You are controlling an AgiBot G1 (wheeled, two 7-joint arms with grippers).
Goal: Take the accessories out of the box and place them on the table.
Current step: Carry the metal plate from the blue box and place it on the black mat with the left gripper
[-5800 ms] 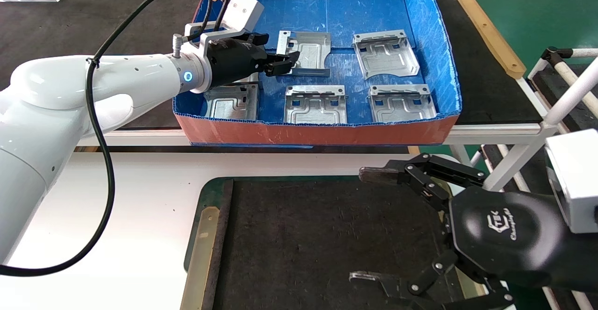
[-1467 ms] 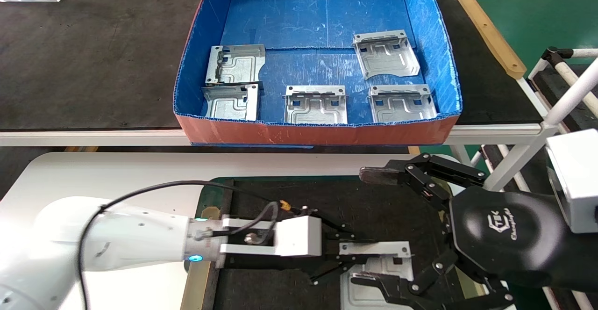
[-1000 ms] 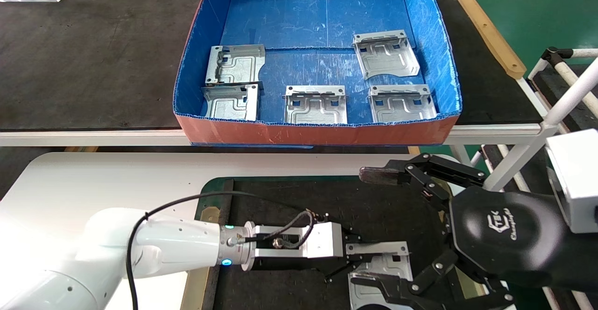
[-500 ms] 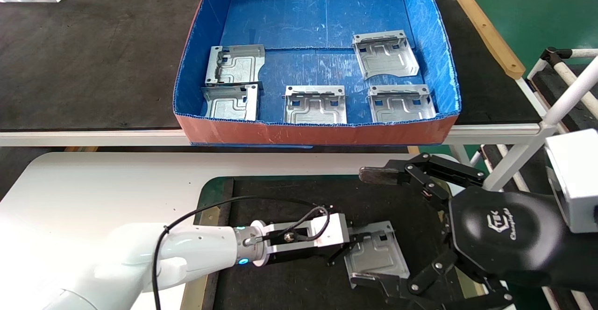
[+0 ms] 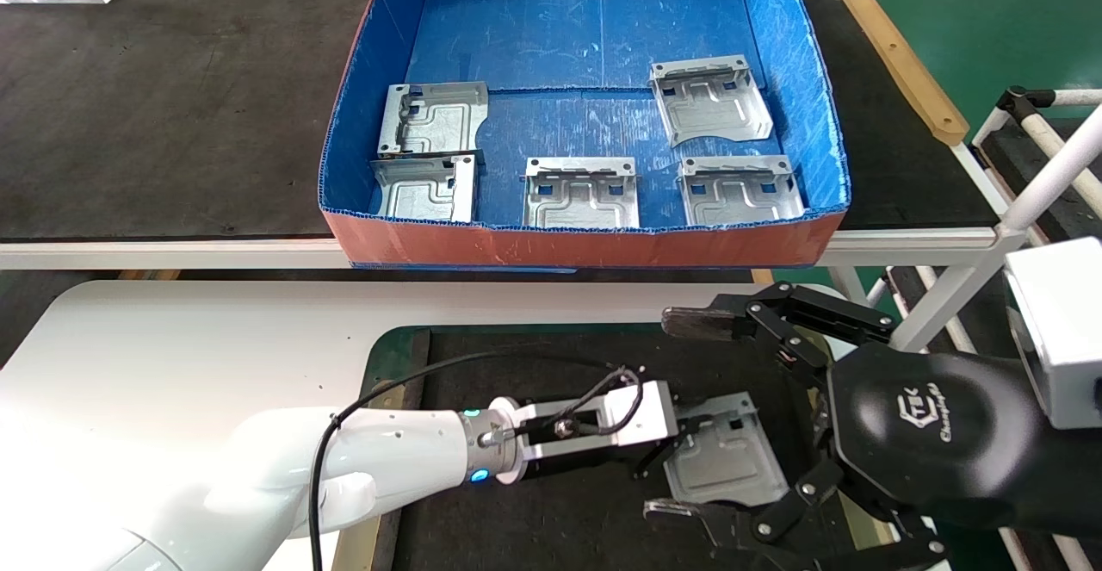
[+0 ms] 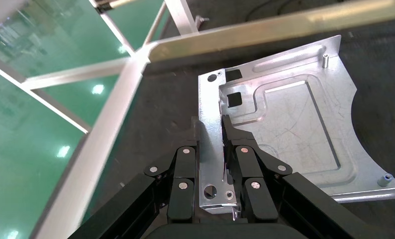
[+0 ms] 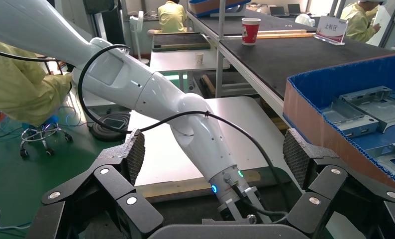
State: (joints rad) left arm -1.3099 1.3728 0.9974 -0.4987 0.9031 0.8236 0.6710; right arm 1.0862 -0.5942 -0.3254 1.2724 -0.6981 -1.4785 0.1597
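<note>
My left gripper (image 5: 680,449) is shut on the bent flange of one silver accessory plate (image 5: 727,461) and holds it low over the black mat (image 5: 534,364) of the white table (image 5: 215,338). The left wrist view shows both jaws clamped on the flange (image 6: 213,149), with the plate (image 6: 290,124) stretching beyond. Whether the plate touches the mat I cannot tell. Several more plates lie in the blue box (image 5: 585,248), among them one at the near middle (image 5: 581,194). My right gripper (image 5: 678,417) is open and empty at the front right, its fingers straddling the held plate.
The box stands on a dark-felt table (image 5: 172,106) behind the white one. White frame tubes (image 5: 1033,183) stand at the right. A tan strip (image 5: 370,468) edges the mat's left side. The right wrist view shows my left arm (image 7: 185,124) between the open pads (image 7: 134,149).
The left gripper carried a plate from the box down to the mat. In the last second it shifted the plate away and to the right and turned it flatter. The right arm has not moved.
</note>
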